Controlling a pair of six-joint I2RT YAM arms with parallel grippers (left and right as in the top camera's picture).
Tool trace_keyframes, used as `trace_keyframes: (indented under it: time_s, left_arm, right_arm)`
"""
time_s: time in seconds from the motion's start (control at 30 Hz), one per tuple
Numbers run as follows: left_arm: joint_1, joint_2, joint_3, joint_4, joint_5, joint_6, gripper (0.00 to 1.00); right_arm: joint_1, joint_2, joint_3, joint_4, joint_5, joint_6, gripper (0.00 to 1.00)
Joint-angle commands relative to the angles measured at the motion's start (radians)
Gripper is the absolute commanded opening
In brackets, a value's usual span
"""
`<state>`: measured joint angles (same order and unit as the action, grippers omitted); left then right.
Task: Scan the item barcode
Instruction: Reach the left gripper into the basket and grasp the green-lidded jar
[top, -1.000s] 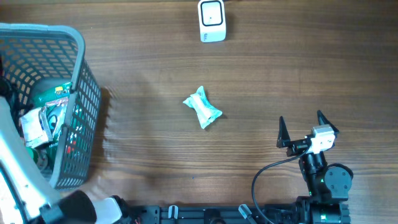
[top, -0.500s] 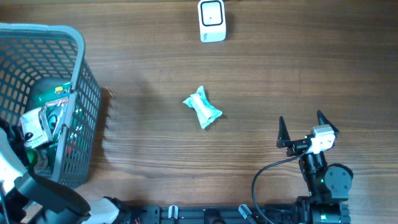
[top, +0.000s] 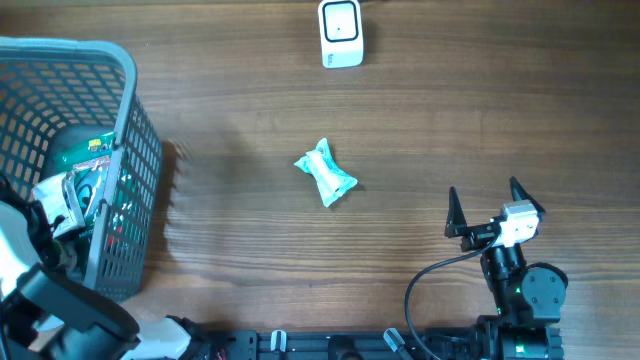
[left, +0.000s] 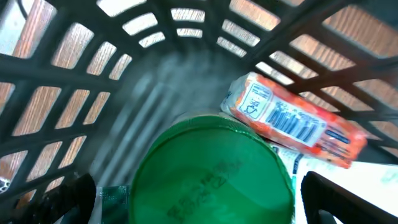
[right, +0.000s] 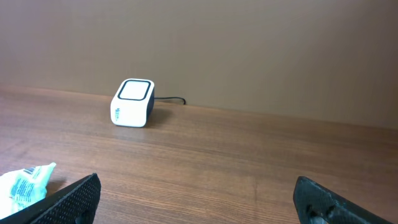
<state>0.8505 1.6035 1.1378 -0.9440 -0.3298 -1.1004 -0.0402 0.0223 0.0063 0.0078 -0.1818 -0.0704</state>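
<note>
Showing wood-grain table (top: 250, 100), brown wall (right: 261, 50), teal packet (top: 326, 174), left end effector (left: 208, 200) apart, right end effector (top: 484, 194) apart

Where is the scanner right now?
In the overhead view the white scanner sits top centre, beyond the teal packet and well right of the basket.

I saw the basket (top: 140, 170) as grey-blue lattice, the lid (left: 211, 174) green, the packet (left: 292, 121) orange with a white label and blue barcode stripes, the wrapper (top: 326, 173) teal and white, the scanner (top: 341, 33) white with a dark outline, the table (top: 480, 110) brown wood-grain, my right claw (top: 483, 200) black.
</note>
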Motion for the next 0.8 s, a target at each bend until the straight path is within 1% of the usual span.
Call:
trace_keyframes:
  time_s: [0.0,0.07,0.1,0.13,0.17,0.2,0.23,0.33,0.37,0.4,0.47,0.53,0.57,0.67,0.77]
  left_arm:
    - [0.006,0.072,-0.009,0.006,0.004,0.016,1.0]
    - [0.006,0.091,-0.009,0.005,0.005,0.017,1.0]
    - [0.006,0.091,-0.009,0.005,0.004,0.036,0.98]
    - [0.006,0.091,-0.009,0.005,0.004,0.061,0.91]
    - [0.006,0.091,-0.009,0.005,0.004,0.094,0.79]
    - [0.006,0.091,-0.008,0.005,0.004,0.107,0.7]
    - [0.006,0.091,-0.008,-0.005,0.005,0.106,0.68]
    - [0.006,0.086,-0.004,-0.021,0.006,0.113,0.66]
    - [0.004,0.07,0.005,-0.024,0.026,0.15,0.62]
    - [0.004,0.056,0.013,-0.029,0.046,0.163,0.61]
    - [0.004,0.0,0.057,-0.06,0.118,0.182,0.61]
    - [0.004,-0.07,0.109,-0.068,0.238,0.257,0.61]
    - [0.004,-0.119,0.138,-0.071,0.325,0.283,0.61]
    - [0.004,-0.261,0.208,-0.065,0.546,0.286,0.62]
    - [0.004,-0.406,0.225,-0.005,0.816,0.285,0.62]
  right_arm:
    - [0.002,-0.005,-0.001,0.005,0.005,-0.007,1.0]
    - [0.002,-0.005,-0.001,0.005,0.005,-0.008,1.0]
    - [0.002,-0.005,-0.001,0.005,0.005,-0.008,1.0]
    - [0.002,-0.005,-0.001,0.005,0.005,-0.007,1.0]
    - [0.002,-0.005,-0.001,0.005,0.005,-0.008,1.0]
    - [0.002,-0.005,-0.001,0.005,0.005,-0.007,1.0]
    - [0.002,-0.005,-0.001,0.005,0.005,-0.008,1.0]
    - [0.002,-0.005,-0.001,0.005,0.005,-0.007,1.0]
    - [0.002,-0.005,-0.001,0.005,0.005,-0.007,1.0]
    - [0.002,-0.005,-0.001,0.005,0.005,-0.007,1.0]
    - [0.002,-0.005,-0.001,0.005,0.005,-0.007,1.0]
    - [0.002,-0.005,-0.001,0.005,0.005,-0.007,1.0]
    - [0.002,-0.005,-0.001,0.005,0.005,-0.007,1.0]
    - [0.002,-0.005,-0.001,0.005,0.005,-0.007,1.0]
    - [0.002,-0.005,-0.001,0.005,0.005,-0.007,1.0]
